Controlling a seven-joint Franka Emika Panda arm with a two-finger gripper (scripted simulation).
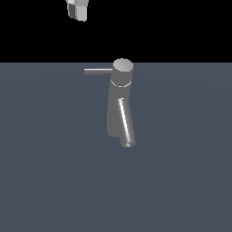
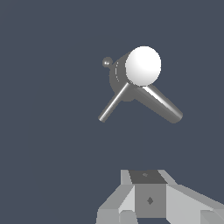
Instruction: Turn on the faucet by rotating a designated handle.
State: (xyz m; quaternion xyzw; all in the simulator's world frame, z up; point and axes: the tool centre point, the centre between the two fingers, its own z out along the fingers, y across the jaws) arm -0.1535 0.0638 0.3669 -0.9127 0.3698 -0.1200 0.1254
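no readable text, labels, or markings

Setting is a bare simulated test scene, not a furnished room. A flat, featureless slate-blue floor plane (image 1: 45,181) meets a plain black backdrop (image 1: 181,27) along a straight far edge. Surfaces are uniformly shaded render, with no texture.
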